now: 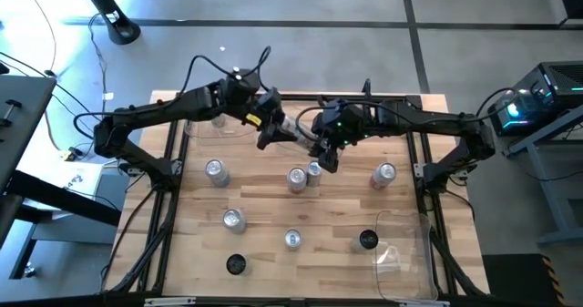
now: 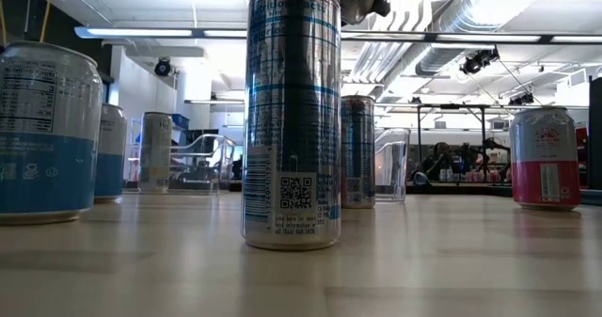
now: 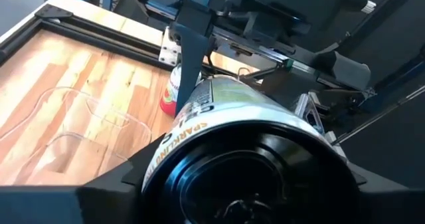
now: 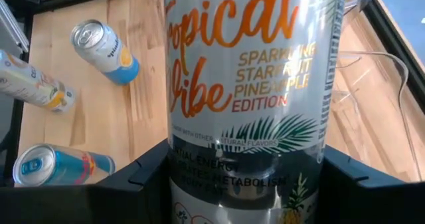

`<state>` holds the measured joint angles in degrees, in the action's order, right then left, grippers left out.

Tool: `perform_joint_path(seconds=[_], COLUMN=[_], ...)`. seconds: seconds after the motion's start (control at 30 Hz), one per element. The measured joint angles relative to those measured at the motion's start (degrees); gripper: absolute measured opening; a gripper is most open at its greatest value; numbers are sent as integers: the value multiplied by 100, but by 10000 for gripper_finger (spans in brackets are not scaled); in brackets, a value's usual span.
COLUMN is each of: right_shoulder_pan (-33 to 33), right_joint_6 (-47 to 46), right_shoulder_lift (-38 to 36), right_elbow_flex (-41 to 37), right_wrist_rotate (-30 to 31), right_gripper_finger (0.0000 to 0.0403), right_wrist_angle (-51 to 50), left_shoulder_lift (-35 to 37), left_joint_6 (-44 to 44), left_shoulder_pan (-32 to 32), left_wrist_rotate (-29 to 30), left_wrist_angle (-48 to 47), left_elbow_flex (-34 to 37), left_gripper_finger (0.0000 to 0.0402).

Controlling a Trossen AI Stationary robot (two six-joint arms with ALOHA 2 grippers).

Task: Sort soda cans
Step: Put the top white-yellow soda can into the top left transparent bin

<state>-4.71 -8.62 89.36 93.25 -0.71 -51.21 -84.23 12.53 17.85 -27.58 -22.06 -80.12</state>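
Note:
A white can with orange "Tropical Vibe" lettering and a black end lies about level in the air above the table's far middle. My left gripper and my right gripper are both shut on it, one at each end. Several other cans stand on the wood table: silver ones and dark-topped ones. In the low view a tall can stands nearest. My left gripper holds the can's black-ended part between its two fingers, one on each side. The fingers lie along the can, coming level from the table's left. The can is lifted clear. My right gripper pinches the can's side wall between its two fingers, toward the end away from my left gripper. The fingers lie across the can, slanting down from the table's right. The can is clear of the table.
A clear plastic bin stands at the far left with a can in it. Another clear bin stands at the near right. The cans just below the held can stand close together. Bare wood lies at the near left.

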Motion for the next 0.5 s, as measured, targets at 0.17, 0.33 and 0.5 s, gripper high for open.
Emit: perform_joint_path(seconds=[0.17,0.33,0.5], right_shoulder_pan=[-3,-11,-15], right_joint_6=[5,-29,163], right_shoulder_lift=[0,-28,-319], right_elbow_flex=[0,4,9], right_wrist_rotate=[2,136,406], right_gripper_finger=[247,378,356], right_wrist_angle=[23,26,-15], left_shoulder_lift=[0,-2,255], left_joint_6=[-31,31,-236], left_shoulder_pan=[142,372,750], left_wrist_rotate=[-70,-76,123], left_wrist_angle=[-14,-264,-874], left_elbow_flex=[0,7,7], left_gripper_finger=[236,236,236])
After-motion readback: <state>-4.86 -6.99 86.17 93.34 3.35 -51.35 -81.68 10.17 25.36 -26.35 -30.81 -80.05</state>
